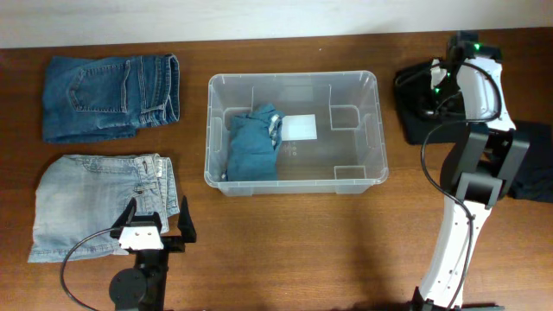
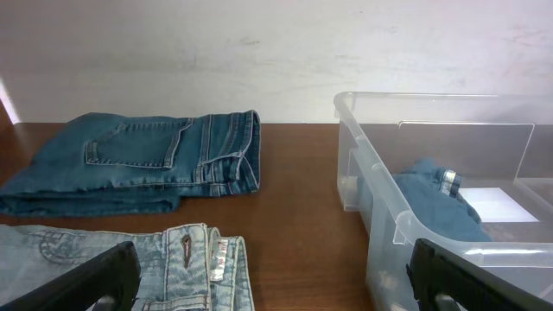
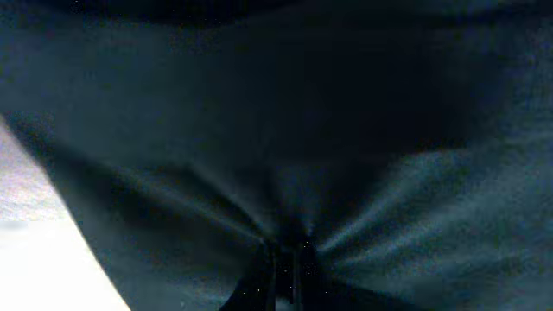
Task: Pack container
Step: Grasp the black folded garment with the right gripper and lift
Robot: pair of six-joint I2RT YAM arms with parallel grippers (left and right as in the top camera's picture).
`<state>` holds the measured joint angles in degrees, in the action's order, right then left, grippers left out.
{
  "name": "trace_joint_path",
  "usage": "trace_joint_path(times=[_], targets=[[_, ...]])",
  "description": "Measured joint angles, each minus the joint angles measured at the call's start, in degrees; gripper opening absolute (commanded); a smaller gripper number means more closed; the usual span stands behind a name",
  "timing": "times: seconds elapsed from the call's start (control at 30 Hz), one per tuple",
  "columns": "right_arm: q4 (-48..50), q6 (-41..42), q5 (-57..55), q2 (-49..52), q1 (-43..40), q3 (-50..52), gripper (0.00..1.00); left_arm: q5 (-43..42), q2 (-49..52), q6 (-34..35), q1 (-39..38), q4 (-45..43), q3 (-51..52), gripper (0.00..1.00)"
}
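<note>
Wooden counter [image 1: 285,250]. Right pincer [image 3: 281,259] clamped on dark garment [image 1: 410,128]; container [image 1: 381,130] lies just to its left, long axis crosswise. Left pincer [image 1: 157,218] open, empty.

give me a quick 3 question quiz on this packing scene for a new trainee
1. True or false: the container already has a blue garment inside it.
2. Multiple choice: the right gripper has its fingers shut on what?
A) a towel
B) a dark garment
C) the container's rim
3. Short answer: how many folded pairs of jeans lie outside the container, to its left in the overhead view?

Key
1. True
2. B
3. Two: the dark jeans and the light jeans
</note>
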<state>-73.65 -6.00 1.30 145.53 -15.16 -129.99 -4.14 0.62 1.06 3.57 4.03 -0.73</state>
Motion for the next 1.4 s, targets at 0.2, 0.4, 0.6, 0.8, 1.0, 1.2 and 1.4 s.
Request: trace_joint_path(times=[0.2,0.4,0.6,0.8,1.0,1.2,1.4], targets=[[-2.7,0.0,-0.2,-0.3,-2.6,1.3,0.04,0.0,0.0,0.0,0.0,0.0,0.0,0.99],[-3.5,1.2,-0.5,-0.4,-4.7,1.0,0.04,0.0,0.0,0.0,0.0,0.0,0.0,0.99],[-4.8,1.4,-0.1,-0.3,-4.7,-2.9,0.23,0.0,0.0,0.0,0.0,0.0,0.0,0.99],[-10.3,-6.1,3.0,-0.4,-4.5,-7.1,0.57,0.0,0.0,0.0,0.0,0.0,0.0,0.99],[-10.6,-11.6,3.7,-0.4,-3.2,-7.1,0.75,0.0,0.0,0.0,0.0,0.0,0.0,0.99],[-9.0,-16.3,1.0,-0.4,0.0,-5.7,0.77,0.0,0.0,0.0,0.0,0.0,0.0,1.00],[-5.5,-17.4,-3.6,-0.4,1.0,-1.7,0.77,0.0,0.0,0.0,0.0,0.0,0.0,0.99]])
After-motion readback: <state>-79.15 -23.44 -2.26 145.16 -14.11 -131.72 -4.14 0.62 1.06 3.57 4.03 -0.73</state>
